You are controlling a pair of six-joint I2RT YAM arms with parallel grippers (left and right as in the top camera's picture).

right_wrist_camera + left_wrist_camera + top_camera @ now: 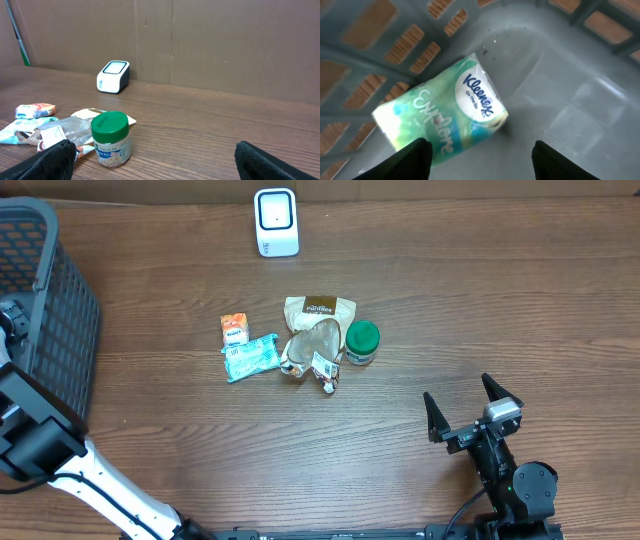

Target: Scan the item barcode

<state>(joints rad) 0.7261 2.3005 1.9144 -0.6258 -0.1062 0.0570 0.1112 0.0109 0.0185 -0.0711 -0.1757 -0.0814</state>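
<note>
At the far left the basket (60,310) stands on the counter (200,450). The left gripper (485,160) hangs inside it, its jaws wide apart and holding nothing. The Kleenex pack (445,115) lies tilted on the basket floor just ahead of them; whether it touches one fingertip I cannot tell.

I judge that this item is finished, so the step in hand is to take the left arm out and bring a new item to the scanner (276,222). To do this well, the arm should rise straight up first, so that the jaws do not catch the mesh wall. It should then choose an item at the near side of the heap, such as the orange packet (234,329) or the teal packet (250,357); grip it by the edges, with the barcode uncovered, and turn that face to the scanner window.

Further right lie the brown bag (319,310), the clear bag (315,350) and the green-lidded jar (361,342), close together. At the right the right gripper (456,386) waits well apart from them, jaws fully wide and empty.

Only the left wrist view shows the inside of the basket and the pack; the overhead view does not. The overhead and right wrist views both show the layout of all 5 items. The right wrist view adds the jar standing upright with its label; no barcode is readable in any view.
</note>
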